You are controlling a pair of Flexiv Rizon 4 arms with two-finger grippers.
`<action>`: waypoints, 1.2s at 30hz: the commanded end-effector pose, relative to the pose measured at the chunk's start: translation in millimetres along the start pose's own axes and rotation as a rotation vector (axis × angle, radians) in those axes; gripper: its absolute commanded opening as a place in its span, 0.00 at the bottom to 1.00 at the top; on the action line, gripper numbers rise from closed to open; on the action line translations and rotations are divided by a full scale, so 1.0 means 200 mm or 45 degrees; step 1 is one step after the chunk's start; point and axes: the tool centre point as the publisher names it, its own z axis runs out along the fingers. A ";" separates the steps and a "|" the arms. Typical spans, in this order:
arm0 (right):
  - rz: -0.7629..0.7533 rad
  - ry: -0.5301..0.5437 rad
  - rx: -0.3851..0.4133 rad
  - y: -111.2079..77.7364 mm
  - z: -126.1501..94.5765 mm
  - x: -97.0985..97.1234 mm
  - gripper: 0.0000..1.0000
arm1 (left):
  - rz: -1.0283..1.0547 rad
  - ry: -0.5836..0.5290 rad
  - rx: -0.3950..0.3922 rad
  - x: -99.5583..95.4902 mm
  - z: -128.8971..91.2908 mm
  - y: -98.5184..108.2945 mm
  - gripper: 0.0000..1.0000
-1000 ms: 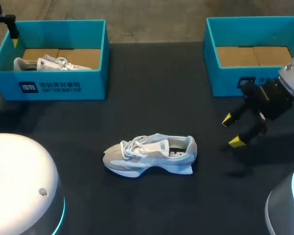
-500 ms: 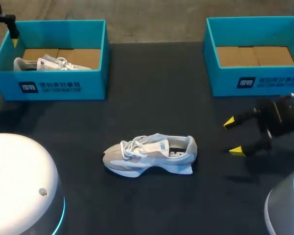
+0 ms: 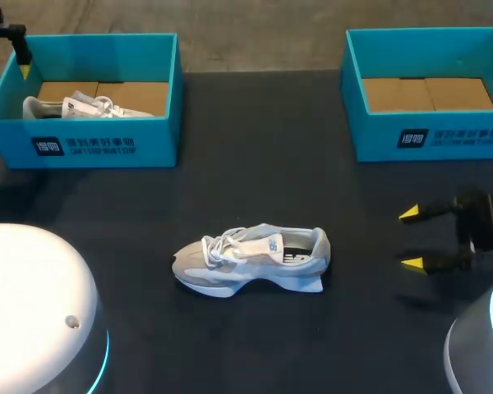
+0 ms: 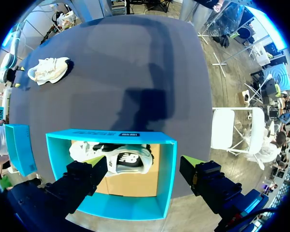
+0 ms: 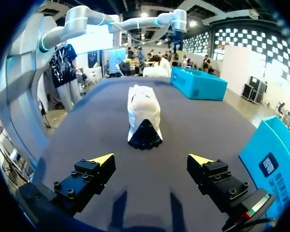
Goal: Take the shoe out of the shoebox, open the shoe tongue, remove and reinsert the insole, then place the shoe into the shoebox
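The right tool [image 3: 411,238] hangs released just over the dark table [image 3: 255,164], its yellow tips spread wide with nothing between them. In its wrist view the right tool [image 5: 152,158] looks straight at the heel of the white and grey laced sports shoe [image 5: 144,113], which stands upright on its sole ahead of it, apart from both boxes.

In the head view the white and grey laced sports shoe [image 3: 251,260] sits mid-table, toe towards my left. I judge it light, with a soft mesh upper that will give under a pinch, and a stiffer foam sole. The padded heel collar or the sole's sides look the firmest places to hold. The tongue is thin and floppy, and the laces may snag.

The empty teal cardboard shoebox [image 3: 431,139] stands beyond the right tool. The left tool [image 4: 144,164], also released, hovers above the other teal shoebox [image 4: 166,193], which holds a second white shoe [image 4: 118,157].

The insole is lost in the dark mouth of the shoe. The head view cuts off all but one tip of the left tool.
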 end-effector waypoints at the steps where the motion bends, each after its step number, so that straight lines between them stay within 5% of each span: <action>1: 0.011 -0.031 -0.064 -0.10 0.02 -0.01 1.00 | 0.001 0.002 0.000 0.00 0.00 0.00 1.00; 20: 0.029 0.001 -0.137 -0.18 0.12 -0.06 1.00 | 0.001 0.002 0.000 0.00 0.00 0.00 1.00; 36: 0.014 0.018 -0.219 -0.07 0.44 0.06 1.00 | 0.001 0.002 0.000 0.00 0.00 0.00 1.00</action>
